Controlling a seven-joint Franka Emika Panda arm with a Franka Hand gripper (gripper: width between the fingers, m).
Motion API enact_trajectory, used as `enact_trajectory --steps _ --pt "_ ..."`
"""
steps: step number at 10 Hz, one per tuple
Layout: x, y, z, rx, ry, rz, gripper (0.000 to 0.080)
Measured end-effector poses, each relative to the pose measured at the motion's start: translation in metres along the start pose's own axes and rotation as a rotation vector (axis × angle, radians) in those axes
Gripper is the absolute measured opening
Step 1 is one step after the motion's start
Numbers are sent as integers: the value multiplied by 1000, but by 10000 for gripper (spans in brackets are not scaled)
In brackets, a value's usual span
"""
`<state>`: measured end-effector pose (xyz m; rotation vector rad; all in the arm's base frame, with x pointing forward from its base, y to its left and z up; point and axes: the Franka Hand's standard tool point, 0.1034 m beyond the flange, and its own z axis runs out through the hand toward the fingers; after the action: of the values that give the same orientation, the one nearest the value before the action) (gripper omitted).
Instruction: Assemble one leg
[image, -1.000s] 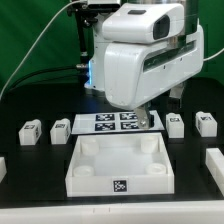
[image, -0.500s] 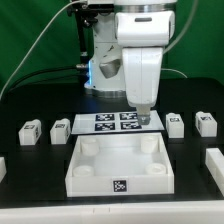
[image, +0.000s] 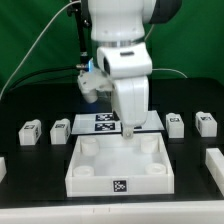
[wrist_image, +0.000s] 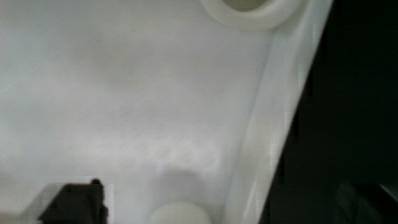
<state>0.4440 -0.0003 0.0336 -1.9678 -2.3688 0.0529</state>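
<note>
Four small white legs with tags stand on the black table: two at the exterior view's left (image: 29, 131) (image: 61, 129) and two at its right (image: 175, 123) (image: 206, 123). The large white square panel (image: 84, 168) lies in front, with raised corner sockets. My gripper (image: 128, 130) hangs over the panel's far edge, pointing down, apart from every leg. In the wrist view the gripper (wrist_image: 222, 205) is open and empty. One dark fingertip (wrist_image: 75, 200) shows over the panel's surface (wrist_image: 125, 100), near a round corner hole (wrist_image: 249, 10). No leg shows in the wrist view.
The marker board (image: 100, 122) lies behind the panel, partly hidden by the arm. White parts sit at the table's left edge (image: 2, 165) and right edge (image: 213, 160). A green backdrop and cables stand behind the arm's base.
The arm has swung toward the exterior view's left and turned. The gripper has moved left and lower, from above the marker board to the panel's far edge.
</note>
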Motion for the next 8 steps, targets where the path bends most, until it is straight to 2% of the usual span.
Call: enact_trajectory --steps 1,3,6,7,8 --pt "-3 1 7 10 5 13 650" --pt "-14 2 13 55 15 36 650" --pt "-19 3 13 57 16 46 650" --pt "-20 3 14 58 16 46 527" --pt "-20 3 14 58 16 47 527"
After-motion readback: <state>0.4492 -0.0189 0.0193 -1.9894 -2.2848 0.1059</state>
